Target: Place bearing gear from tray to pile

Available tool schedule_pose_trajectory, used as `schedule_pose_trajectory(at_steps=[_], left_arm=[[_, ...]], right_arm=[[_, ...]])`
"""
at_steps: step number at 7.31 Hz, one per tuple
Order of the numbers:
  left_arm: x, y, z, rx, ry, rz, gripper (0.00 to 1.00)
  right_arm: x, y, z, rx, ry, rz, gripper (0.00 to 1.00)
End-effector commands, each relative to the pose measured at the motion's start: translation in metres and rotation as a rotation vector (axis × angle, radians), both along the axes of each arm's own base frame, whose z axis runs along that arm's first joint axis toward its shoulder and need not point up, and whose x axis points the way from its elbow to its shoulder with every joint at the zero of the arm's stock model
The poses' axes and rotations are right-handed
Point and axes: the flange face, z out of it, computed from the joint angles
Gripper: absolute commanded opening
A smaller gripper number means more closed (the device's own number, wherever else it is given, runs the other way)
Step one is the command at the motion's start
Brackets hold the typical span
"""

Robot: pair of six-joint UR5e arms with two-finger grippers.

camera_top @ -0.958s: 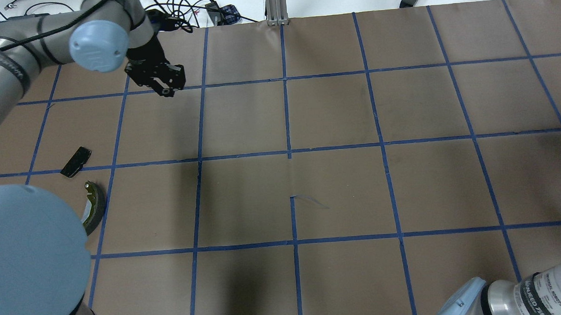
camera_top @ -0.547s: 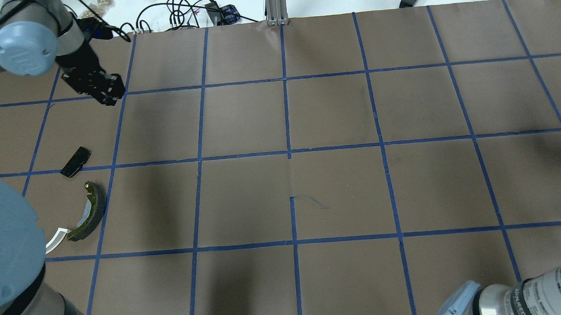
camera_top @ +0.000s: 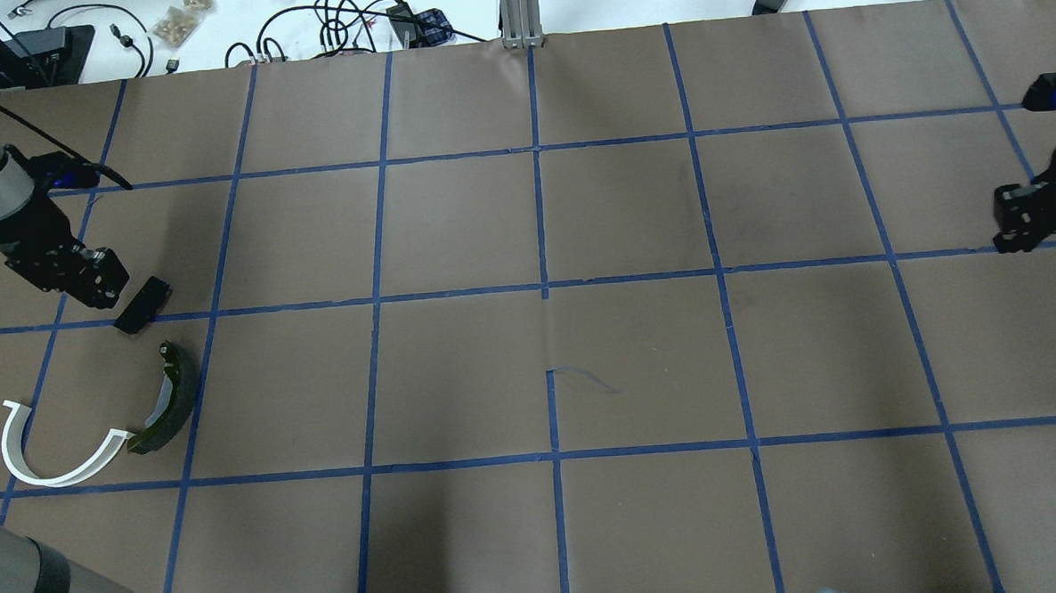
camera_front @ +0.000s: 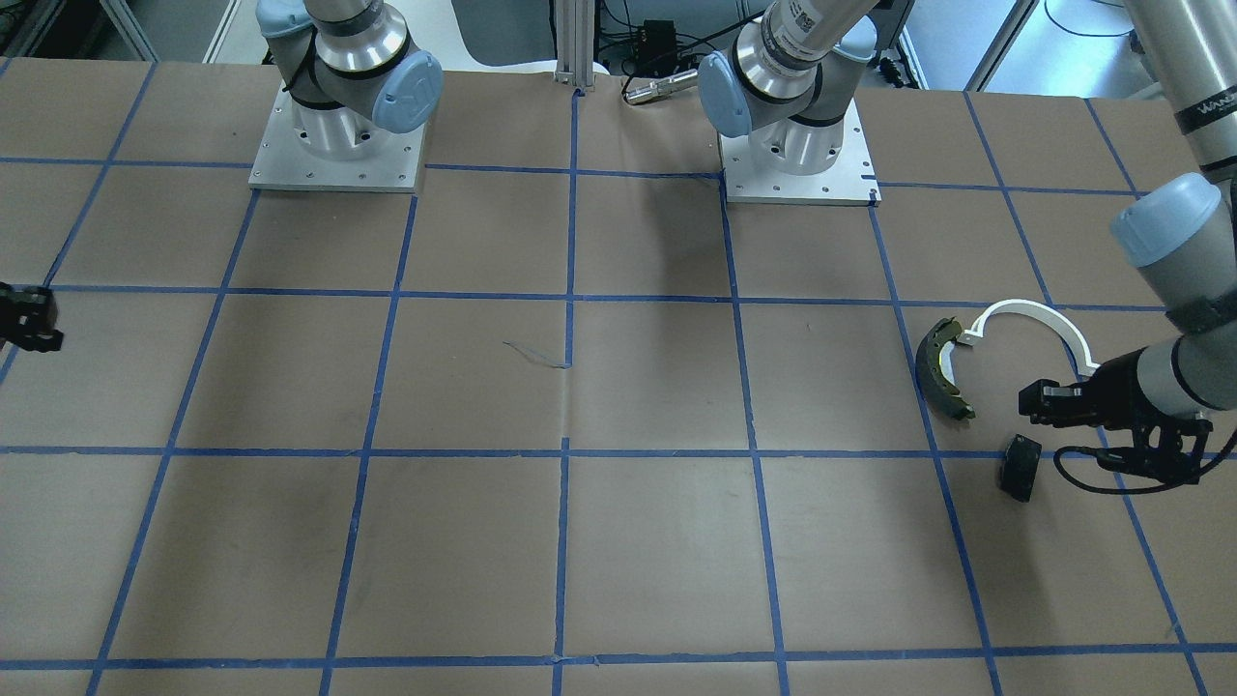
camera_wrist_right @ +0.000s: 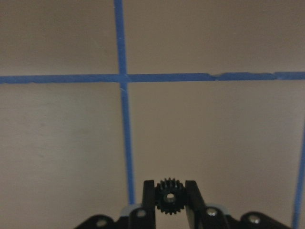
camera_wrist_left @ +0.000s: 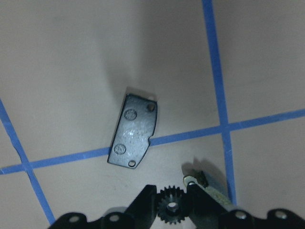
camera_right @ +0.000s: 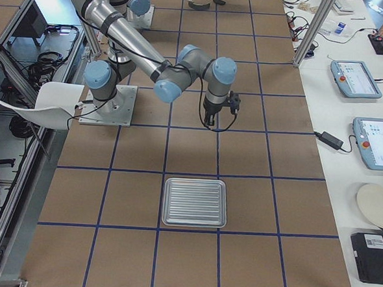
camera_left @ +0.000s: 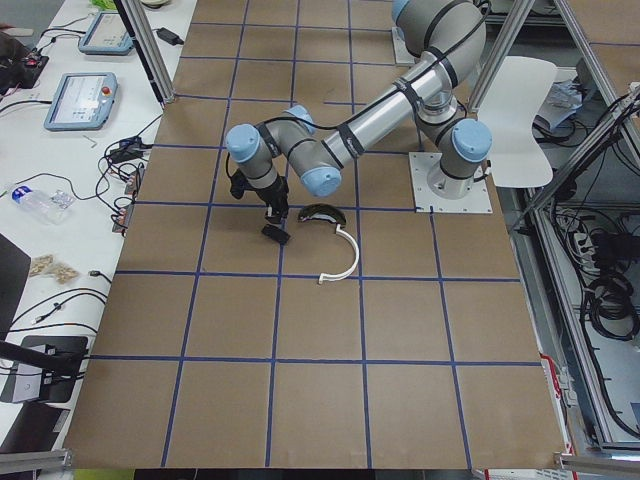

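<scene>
My left gripper [camera_top: 100, 284] is shut on a small black bearing gear [camera_wrist_left: 172, 206] and hovers just beside the flat black pad [camera_top: 142, 306] of the pile. The dark curved brake shoe [camera_top: 171, 397] and the white arc piece [camera_top: 53, 451] lie nearer to me. My right gripper [camera_top: 1019, 221] is at the table's right edge, shut on a second black gear [camera_wrist_right: 167, 195] above bare paper. The ribbed metal tray [camera_right: 194, 202] shows only in the exterior right view, past the right gripper [camera_right: 209, 122].
Brown paper with a blue tape grid [camera_top: 546, 291] covers the table. Cables and small items [camera_top: 347, 19] lie beyond the far edge. An aluminium post [camera_top: 520, 12] stands at the far middle. The arm bases [camera_front: 338, 145] are bolted at the near side.
My left arm swung left and toward me, from the far cells to beside the black pad. The white arc is now uncovered. My right gripper came into view at the right edge.
</scene>
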Motion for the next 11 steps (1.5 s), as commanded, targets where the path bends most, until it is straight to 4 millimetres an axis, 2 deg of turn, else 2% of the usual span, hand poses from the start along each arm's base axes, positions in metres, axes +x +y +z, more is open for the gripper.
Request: schedule_pose_trajectory(at_steps=[1, 2, 3, 4, 5, 6, 8, 10, 11], left_arm=[[0.005, 0.034, -0.036, 0.026, 0.018, 0.027, 0.0], [0.011, 0.041, -0.05, -0.002, 0.0, 0.042, 0.0], [0.011, 0.047, -0.072, -0.026, -0.016, 0.048, 0.0], [0.005, 0.056, -0.081, -0.038, -0.026, 0.05, 0.0], [0.0, 0.064, -0.08, -0.035, -0.026, 0.049, 0.0], [-0.002, 0.066, -0.08, -0.032, -0.026, 0.049, 0.0], [-0.001, 0.068, -0.08, -0.022, -0.032, 0.048, 0.0], [0.009, 0.073, -0.08, 0.015, -0.087, 0.035, 0.0], [0.009, 0.072, -0.079, 0.011, -0.086, 0.036, 0.22]], right_arm=[[0.156, 0.003, -0.008, -0.003, 0.038, -0.179, 0.13], [0.218, -0.003, -0.02, -0.042, 0.053, -0.257, 0.13], [0.271, -0.008, -0.041, -0.069, 0.035, -0.331, 0.13], [0.325, -0.008, -0.056, -0.101, -0.022, -0.363, 0.13], [0.362, -0.013, -0.076, -0.137, -0.04, -0.395, 0.18], [0.399, -0.017, -0.093, -0.15, -0.051, -0.364, 0.18], [0.449, -0.031, -0.113, -0.117, -0.096, -0.334, 0.18], [0.468, -0.038, -0.12, -0.056, -0.209, -0.323, 0.18], [0.468, -0.039, -0.127, -0.043, -0.208, -0.325, 0.19]])
